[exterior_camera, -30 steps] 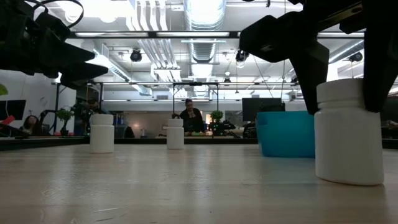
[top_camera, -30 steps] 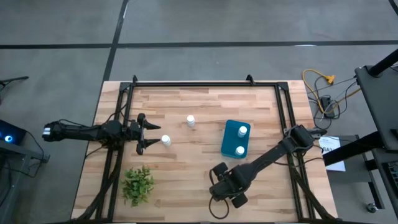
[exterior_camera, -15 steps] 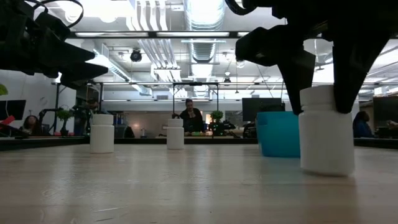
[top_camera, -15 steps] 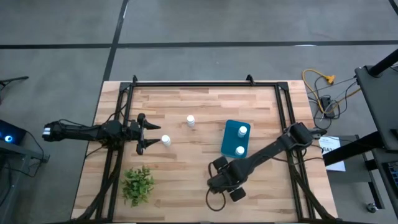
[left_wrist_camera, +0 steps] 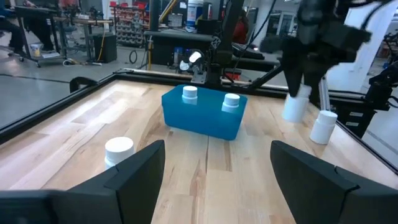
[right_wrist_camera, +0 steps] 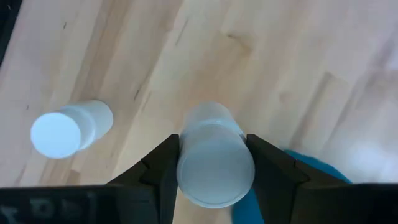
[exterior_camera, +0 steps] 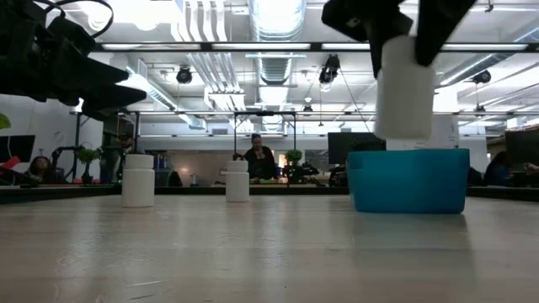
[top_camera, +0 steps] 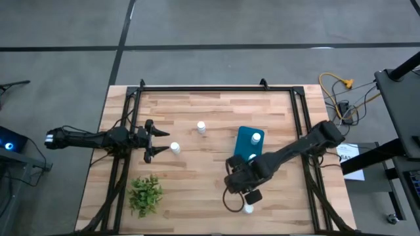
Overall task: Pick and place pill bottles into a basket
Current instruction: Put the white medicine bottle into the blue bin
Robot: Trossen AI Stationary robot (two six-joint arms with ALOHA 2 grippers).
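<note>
Gripping one pill bottle (exterior_camera: 404, 88) clear of the table, the right gripper (top_camera: 241, 184) hung at 7 o'clock of the basket (top_camera: 244, 141). Left gripper (top_camera: 157, 139), fingers wide, waited beside another bottle (top_camera: 175, 148).

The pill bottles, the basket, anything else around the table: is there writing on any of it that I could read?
Nothing here can be read as text.
Pill bottles: plain white, no label shows.
Basket: plain teal wall, no marking.
Paper sheet beside the table: dark print, too small to read.
Shelves and screens in the room behind: too blurred to read.
</note>
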